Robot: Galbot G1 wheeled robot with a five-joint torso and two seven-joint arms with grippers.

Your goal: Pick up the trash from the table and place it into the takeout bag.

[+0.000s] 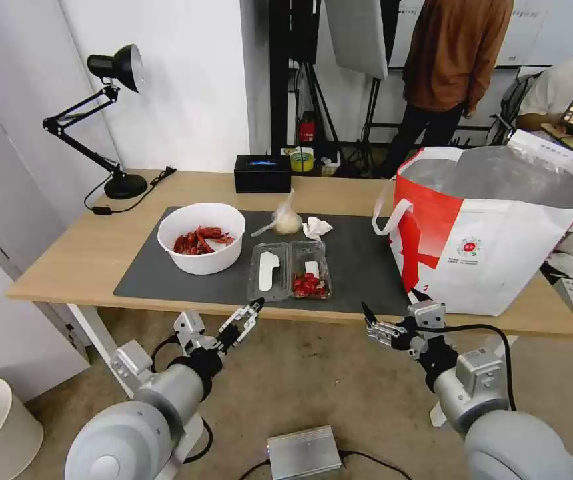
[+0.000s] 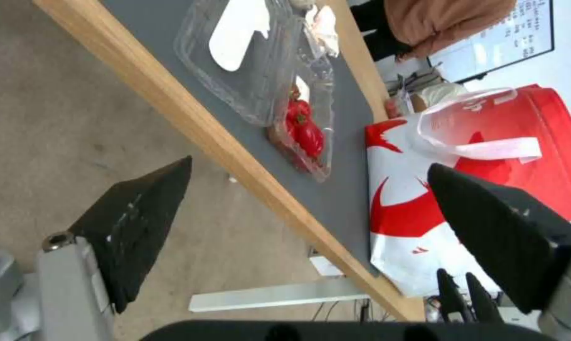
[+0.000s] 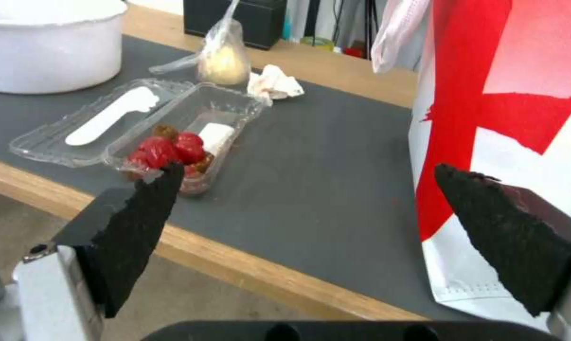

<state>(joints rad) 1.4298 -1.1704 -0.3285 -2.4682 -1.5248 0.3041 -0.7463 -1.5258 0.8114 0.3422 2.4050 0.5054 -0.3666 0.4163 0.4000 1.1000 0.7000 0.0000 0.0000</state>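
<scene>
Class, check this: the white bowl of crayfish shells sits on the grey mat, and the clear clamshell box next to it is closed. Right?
Not quite. The white bowl does sit on the grey mat, but the clamshell box lies open, its lid folded flat beside the half holding red scraps. The head view shows it.

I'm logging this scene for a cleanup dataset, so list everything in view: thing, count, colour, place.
Table: one, light wood, across the view.
Mat: one, dark grey, on the table.
Bowl: one, white, red shells inside, mat's left part.
Clamshell box: one, clear, open, red scraps, mat's front middle.
Knotted bag: one, clear, behind the box.
Tissue: one, white, crumpled, beside the knotted bag.
Takeout bag: one, white and red, table's right end.
Black box: one, table's rear edge.
Desk lamp: one, black, rear left.
Left pincer: open, before the table edge.
Right pincer: open, before the table edge.
</scene>
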